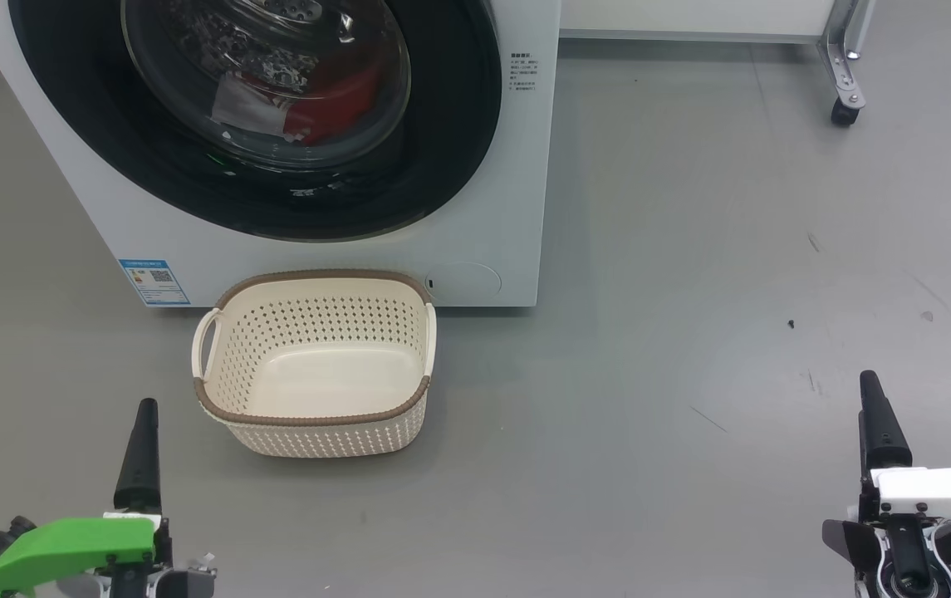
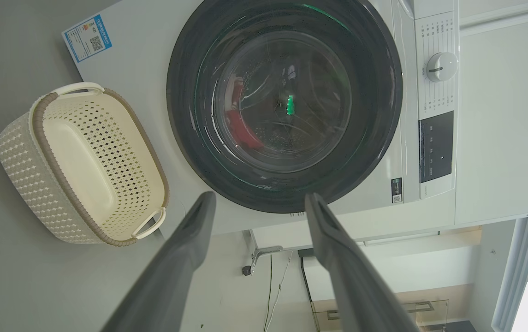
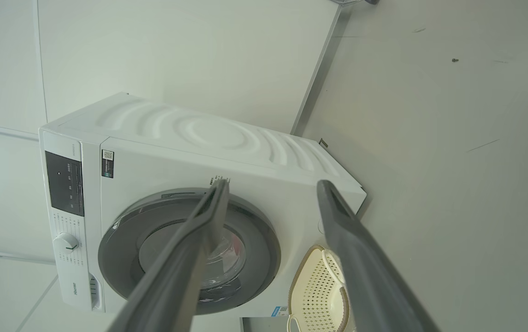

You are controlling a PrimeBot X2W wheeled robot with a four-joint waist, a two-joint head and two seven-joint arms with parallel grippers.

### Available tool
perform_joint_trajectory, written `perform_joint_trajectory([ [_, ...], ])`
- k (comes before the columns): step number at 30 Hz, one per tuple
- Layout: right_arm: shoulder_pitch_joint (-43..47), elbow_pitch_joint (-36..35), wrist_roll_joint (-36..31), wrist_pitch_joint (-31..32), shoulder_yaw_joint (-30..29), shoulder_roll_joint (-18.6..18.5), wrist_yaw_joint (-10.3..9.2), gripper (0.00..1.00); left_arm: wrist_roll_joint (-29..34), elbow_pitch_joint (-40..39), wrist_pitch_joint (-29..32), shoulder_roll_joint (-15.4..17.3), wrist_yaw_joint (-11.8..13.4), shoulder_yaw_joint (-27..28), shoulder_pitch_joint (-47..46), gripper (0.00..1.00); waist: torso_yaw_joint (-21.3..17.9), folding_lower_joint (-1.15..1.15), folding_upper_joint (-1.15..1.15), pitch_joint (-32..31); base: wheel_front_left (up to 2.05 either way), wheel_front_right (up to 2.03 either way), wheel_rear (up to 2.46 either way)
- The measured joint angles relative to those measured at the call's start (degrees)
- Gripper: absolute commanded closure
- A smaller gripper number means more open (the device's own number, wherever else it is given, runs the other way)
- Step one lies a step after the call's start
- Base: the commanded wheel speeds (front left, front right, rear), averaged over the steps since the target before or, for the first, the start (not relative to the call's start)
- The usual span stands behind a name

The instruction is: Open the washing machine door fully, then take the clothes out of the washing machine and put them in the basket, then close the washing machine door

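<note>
Nearest, well short of the washing machine (image 1: 517, 208), both arms hang over the floor (image 1: 691, 332). The left gripper (image 2: 260, 198) faces the machine's front, jaws spread wide and holding nothing. The right gripper (image 3: 273, 183), off beyond the machine's right side, is likewise spread and empty.

The basket (image 1: 313, 419) stands empty on the floor just before the machine's base, below the door.

The washing machine door (image 1: 458, 108) is shut flush in the machine's front. It looks rigid and fairly heavy, and its glossy black rim is likely slick, so a hold should hook an edge or handle, though none shows clearly here.

Farthest, behind the glass inside the machine, lie the clothes (image 1: 334, 100), red with some white. They should be light, limp and prone to snagging, so pinch a bunched fold.
</note>
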Motion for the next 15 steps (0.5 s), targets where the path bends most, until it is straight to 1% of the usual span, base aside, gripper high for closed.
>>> perform_joint_trajectory([
  [2, -0.01, -0.22, -0.77, -0.31, 0.08, -0.01, 0.00, 0.00, 0.36, -0.29, -0.15, 0.02, 0.00, -0.04, -0.01, 0.00, 0.03, 0.00, 0.00, -0.01, 0.00, 0.00, 0.00],
  [7, -0.12, -1.66, -5.43, -1.14, 0.67, -0.12, -0.12, 0.00, 4.71, -1.59, -1.02, 0.05, 0.00, -0.60, -0.01, 0.00, 0.14, 0.00, 0.00, 0.04, 0.00, 0.00, 0.00],
  [8, -0.23, -1.97, -6.89, -1.23, 0.87, -0.14, -0.44, 0.00, 6.14, -1.91, -1.41, 0.07, 0.00, -0.89, -0.02, 0.00, 0.17, 0.00, 0.00, 0.07, 0.00, 0.00, 0.00],
  [11, -0.47, -3.16, -10.53, -1.74, 1.58, -0.22, -0.55, 0.00, 10.09, -2.79, -1.98, 0.09, 0.00, -1.88, -0.02, 0.00, 0.23, 0.00, 0.00, 0.22, 0.00, 0.00, 0.00],
  [15, -0.89, -4.23, -13.80, -2.77, 2.15, -0.27, -0.65, 0.00, 14.91, -3.90, -2.56, 0.31, 0.00, -2.61, -0.08, 0.00, 0.32, 0.00, 0.00, 0.59, 0.00, 0.00, 0.00],
])
